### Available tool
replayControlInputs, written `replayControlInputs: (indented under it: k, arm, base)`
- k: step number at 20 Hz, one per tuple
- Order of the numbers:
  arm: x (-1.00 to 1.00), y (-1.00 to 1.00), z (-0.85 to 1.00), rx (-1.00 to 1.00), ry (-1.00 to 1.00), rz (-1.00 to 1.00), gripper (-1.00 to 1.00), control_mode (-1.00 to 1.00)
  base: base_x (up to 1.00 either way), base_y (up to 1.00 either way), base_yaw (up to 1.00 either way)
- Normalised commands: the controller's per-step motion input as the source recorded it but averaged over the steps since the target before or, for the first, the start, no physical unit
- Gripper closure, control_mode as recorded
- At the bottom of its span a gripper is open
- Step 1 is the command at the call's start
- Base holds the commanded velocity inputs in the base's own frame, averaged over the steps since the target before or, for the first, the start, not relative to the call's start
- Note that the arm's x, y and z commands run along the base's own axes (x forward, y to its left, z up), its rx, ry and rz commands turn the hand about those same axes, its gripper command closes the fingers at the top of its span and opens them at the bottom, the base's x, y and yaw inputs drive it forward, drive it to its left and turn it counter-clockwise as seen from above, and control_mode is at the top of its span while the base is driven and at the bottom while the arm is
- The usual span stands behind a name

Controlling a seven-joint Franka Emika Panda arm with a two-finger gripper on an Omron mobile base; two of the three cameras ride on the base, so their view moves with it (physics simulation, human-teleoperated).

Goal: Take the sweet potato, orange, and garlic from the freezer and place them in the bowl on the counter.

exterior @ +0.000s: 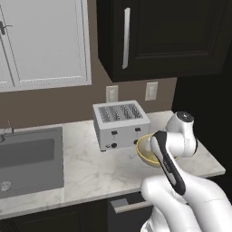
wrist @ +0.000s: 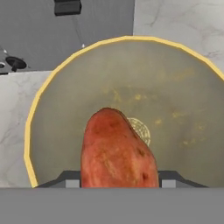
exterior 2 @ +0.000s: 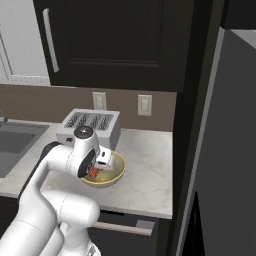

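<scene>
Arm reaches fwd from the base and bends down over the counter [exterior: 90, 167], hand pointing down into the bowl [exterior 2: 116, 176]. In left base view the elbow and wrist block most of the bowl [exterior: 144, 152]; just its left rim shows beside the toaster [exterior: 120, 124]. In right base view the gripper [exterior 2: 95, 172] sits inside the bowl's rim, w/ a bit of red-orange at the tips.

Hand view looks straight down into the bowl [wrist: 39, 113]. The sweet potato [wrist: 116, 151] fills the lower middle, long axis running up-down in the pic, tapered end pointing up toward the bowl's centre. Its lower end is cut off by the bottom of the pic.

Fingers: only dark stubs poke out on either side of the potato [wrist: 65, 178], pressed against its flanks. Jaws are partway closed and clamped on the potato, one finger each side. Gripper [wrist: 118, 179] midpoint is covered by the potato itself, so the contact pads can't be made out.

Potato hangs over the bowl's inner floor, near centre. Can't tell whether it touches the floor or is just above it. In right base view the potato [exterior 2: 93, 173] is mostly hidden by the hand.

Bowl sits on the counter just right of the toaster, near but not touching as far as visible. Sink [exterior: 27, 158] is well apart to the left. Fridge [exterior 2: 225, 150] door edge stands at the right of the right base view; inside not visible.
</scene>
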Motion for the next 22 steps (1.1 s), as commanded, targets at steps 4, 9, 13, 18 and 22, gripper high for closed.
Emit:
replayControlInputs:
  k: [4,9,13,18,22]
  arm:
    - [0.11,-0.14,-0.2,0.0,0.0,0.0,1.0,-1.0]
    - [0.05,-0.13,-0.24,0.0,0.0,0.0,1.0,-1.0]
    - [0.0,-0.02,-0.35,0.0,0.0,0.0,1.0,-1.0]
    - [0.0,0.0,-0.42,0.0,0.0,0.0,1.0,-1.0]
    - [0.01,0.0,-0.38,0.0,0.0,0.0,1.0,-1.0]
  base:
    - [0.0,0.0,0.0]
    - [0.0,0.0,0.0]
    - [0.0,0.0,0.0]
    - [0.0,0.0,0.0]
    - [0.0,0.0,0.0]
